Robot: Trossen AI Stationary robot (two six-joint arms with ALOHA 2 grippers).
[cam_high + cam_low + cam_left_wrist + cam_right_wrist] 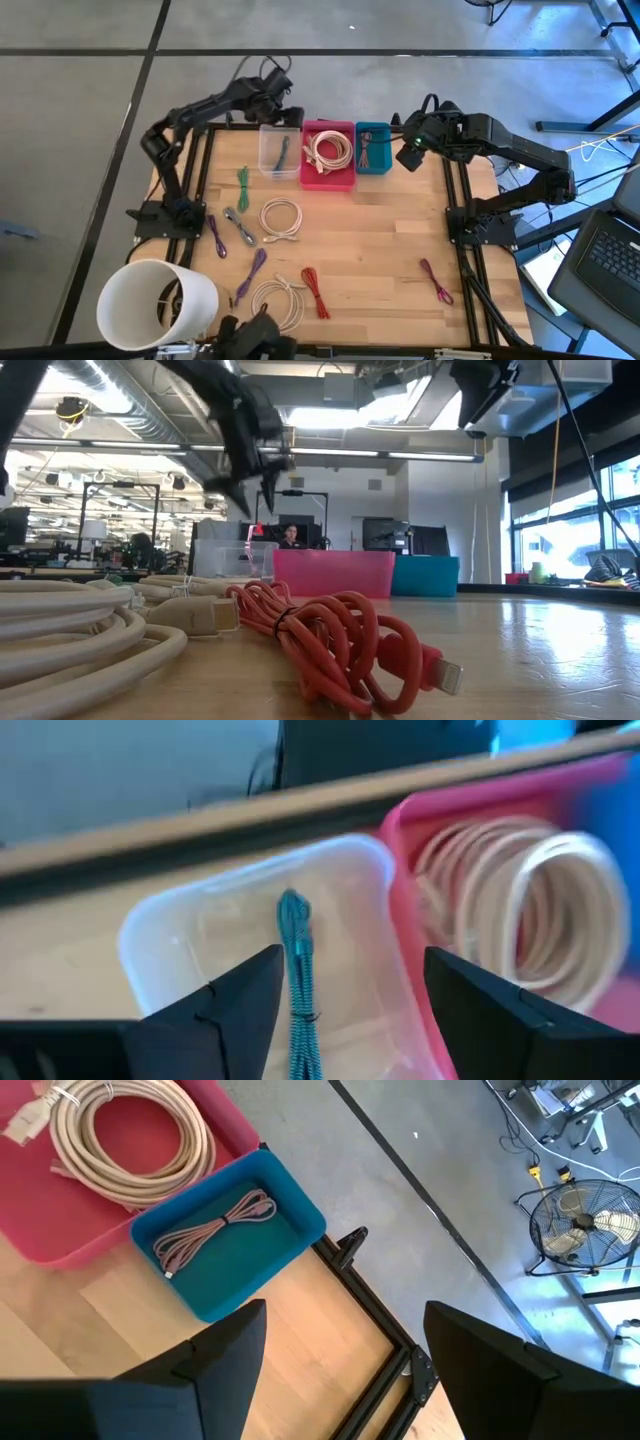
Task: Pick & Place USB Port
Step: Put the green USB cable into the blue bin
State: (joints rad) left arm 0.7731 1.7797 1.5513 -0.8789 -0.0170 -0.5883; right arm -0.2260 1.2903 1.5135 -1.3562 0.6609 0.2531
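— While my left end effector (340,1010) hangs over the clear bin (170,935), where do things stand?

— My fingers are spread wide with nothing between them. A teal cable (297,970) lies in the clear bin directly below the gap, so I judge that one as placed. Beside it, toward my right arm, the pink bin (328,155) holds a coiled cream cable (329,149).

— And your right end effector (335,1370)?

— Also spread and empty, hovering just off the blue bin (290,1205), which holds a mauve cable (215,1225).

— What is left to pick?

— Plenty, all nearer the desk's (380,240) front edge than either end effector: a green cable (243,185), a grey one (238,227), purple ones (215,236), two cream coils (281,219), a red cable (316,292) and a magenta one (436,281).

— What could go wrong from here?

— As I judge it, a low withdrawal could clip the clear bin's thin rim with a finger and tip or drag it, since it looks light. The cables are limp and looped; a pinch on a single strand may let the bundle unravel and trail over the bin walls. The purple ones lie close to the grey cable, so I could snag two at once. The white cup (155,305) at the front corner could also be knocked on a wide swing.
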